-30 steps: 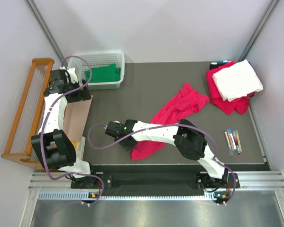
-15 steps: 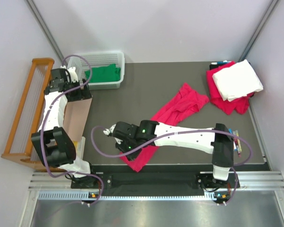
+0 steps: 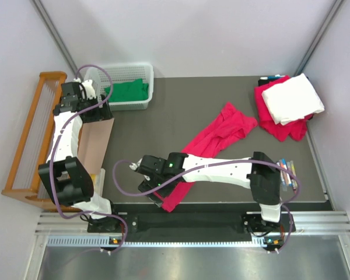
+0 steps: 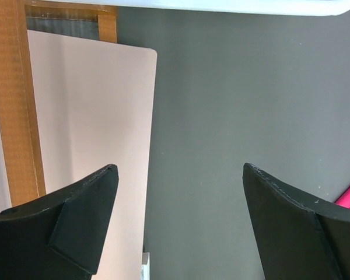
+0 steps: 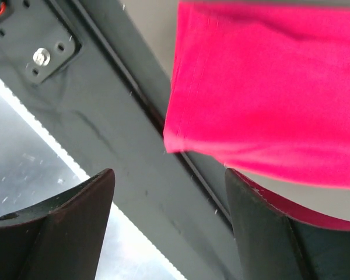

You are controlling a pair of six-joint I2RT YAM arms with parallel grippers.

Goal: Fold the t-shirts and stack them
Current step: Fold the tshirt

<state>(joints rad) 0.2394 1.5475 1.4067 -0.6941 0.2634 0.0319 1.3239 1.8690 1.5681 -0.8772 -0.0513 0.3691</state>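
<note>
A pink t-shirt (image 3: 213, 137) lies stretched diagonally across the dark mat, and its near end (image 5: 251, 99) reaches the table's front edge. My right gripper (image 3: 147, 185) hovers over that end with its jaws open (image 5: 169, 172); nothing sits between them. A green t-shirt (image 3: 127, 91) lies in the white basket (image 3: 144, 74). At the back right a folded white t-shirt (image 3: 293, 98) rests on a red one (image 3: 280, 129). My left gripper (image 3: 93, 114) stands open (image 4: 179, 167) over the mat's left edge, holding nothing.
A wooden rack (image 3: 32, 137) stands along the left side. A beige board (image 4: 87, 146) lies between it and the mat. Several markers (image 3: 287, 174) lie at the right, near the front. The metal rail (image 5: 41, 175) runs just below the table's front edge.
My right gripper pulled the pink shirt's near end toward the front edge, then opened and let it go. The left arm barely moved.
</note>
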